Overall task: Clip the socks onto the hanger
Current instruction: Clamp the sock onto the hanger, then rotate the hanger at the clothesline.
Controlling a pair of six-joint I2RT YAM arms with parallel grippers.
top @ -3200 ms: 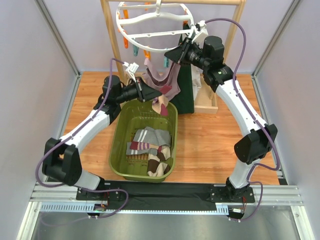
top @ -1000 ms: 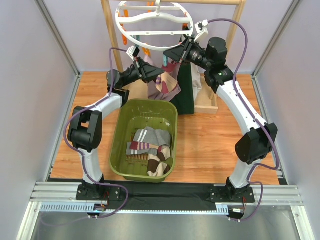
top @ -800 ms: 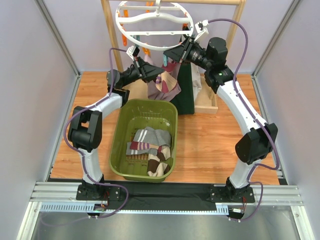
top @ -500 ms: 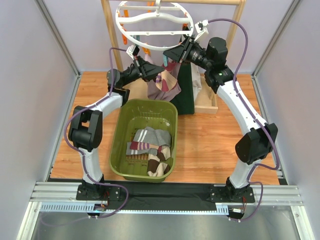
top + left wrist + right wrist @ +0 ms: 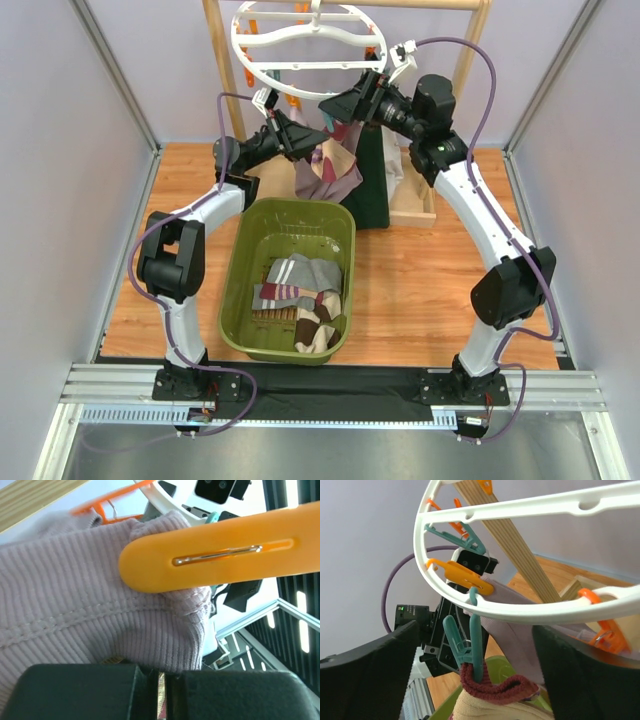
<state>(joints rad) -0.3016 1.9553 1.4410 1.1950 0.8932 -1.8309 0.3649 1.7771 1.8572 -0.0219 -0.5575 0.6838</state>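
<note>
Two arms up at the hanger (image 5: 530, 614) – the lilac-grey sock (image 5: 75, 580) sits right at its orange clip (image 5: 215, 555).

Biggest worry: the ring hangs off the wooden rack (image 5: 222, 70), so any tug from me would swing it. Smaller one: the teal clip only laps the maroon cuff's edge, and I reckon the sock drops toward the basket (image 5: 232, 290) if I let go early. The left gripper (image 5: 160, 672) has its jaws pinched together on the beige-and-maroon sock; the right gripper (image 5: 343, 102) has its jaws wide apart, holding nothing. Both wrist views show clip over fabric – overhead hides that, but alone shows the spare socks (image 5: 295, 280) in the basket.
</note>
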